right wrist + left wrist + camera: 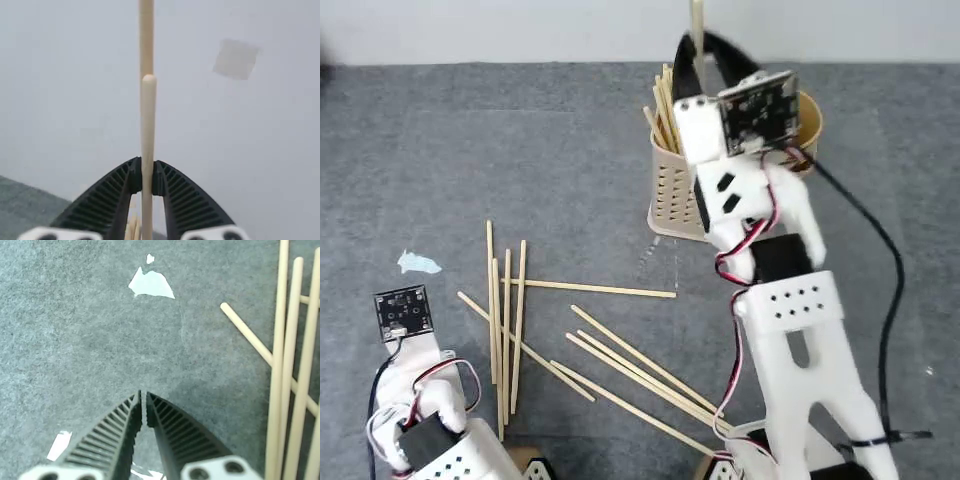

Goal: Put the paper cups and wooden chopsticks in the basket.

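My right gripper [146, 175] is clamped on a wooden chopstick [148, 125], holding it upright with its rounded end pointing up; a second stick [146, 30] lines up just behind it and I cannot tell whether I hold that one too. From the high view this gripper [705, 58] sits above the cream slotted basket [672, 190], where a bundle of chopsticks [665, 110] already stands leaning against the rim. My left gripper [143, 399] has its ribbed jaws pressed together on nothing, low over the grey mat [75, 340]. Just beside it several loose chopsticks [277, 390] lie side by side, one crossing under the others. More of them [620, 365] lie scattered on the mat between my two arms. A small torn scrap of paper [150, 284] lies ahead of my left gripper
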`<action>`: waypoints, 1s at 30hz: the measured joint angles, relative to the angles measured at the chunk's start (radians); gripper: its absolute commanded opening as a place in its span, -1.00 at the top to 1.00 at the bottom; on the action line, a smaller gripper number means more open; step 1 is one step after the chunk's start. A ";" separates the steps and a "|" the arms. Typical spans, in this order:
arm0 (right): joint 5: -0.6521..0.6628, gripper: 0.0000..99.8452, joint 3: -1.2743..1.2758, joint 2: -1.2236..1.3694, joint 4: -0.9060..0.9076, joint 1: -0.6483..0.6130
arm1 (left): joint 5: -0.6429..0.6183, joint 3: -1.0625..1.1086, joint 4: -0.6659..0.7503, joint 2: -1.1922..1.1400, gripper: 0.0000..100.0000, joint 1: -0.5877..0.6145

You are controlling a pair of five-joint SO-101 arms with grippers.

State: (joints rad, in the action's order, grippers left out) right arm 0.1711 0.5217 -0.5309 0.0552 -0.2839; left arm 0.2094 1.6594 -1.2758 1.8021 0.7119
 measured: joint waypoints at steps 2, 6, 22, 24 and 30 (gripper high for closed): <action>-0.038 0.98 0.060 0.000 -0.005 0.006 | 0.000 0.000 0.000 0.000 0.97 0.000; -0.104 0.98 0.123 0.000 0.009 0.005 | 0.000 0.000 0.000 0.000 0.97 0.002; -0.141 0.64 0.149 -0.084 0.241 0.003 | 0.000 0.000 0.000 0.000 0.97 0.002; -0.141 0.64 0.149 -0.129 0.322 0.005 | 0.000 0.000 0.000 0.000 0.97 0.002; -0.141 0.64 0.149 -0.249 0.624 -0.058 | 0.000 0.000 0.000 0.000 0.97 0.000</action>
State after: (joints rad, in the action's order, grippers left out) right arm 0.0299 0.6705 -0.7795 0.6797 -0.3422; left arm 0.2094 1.6594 -1.2758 1.8021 0.7119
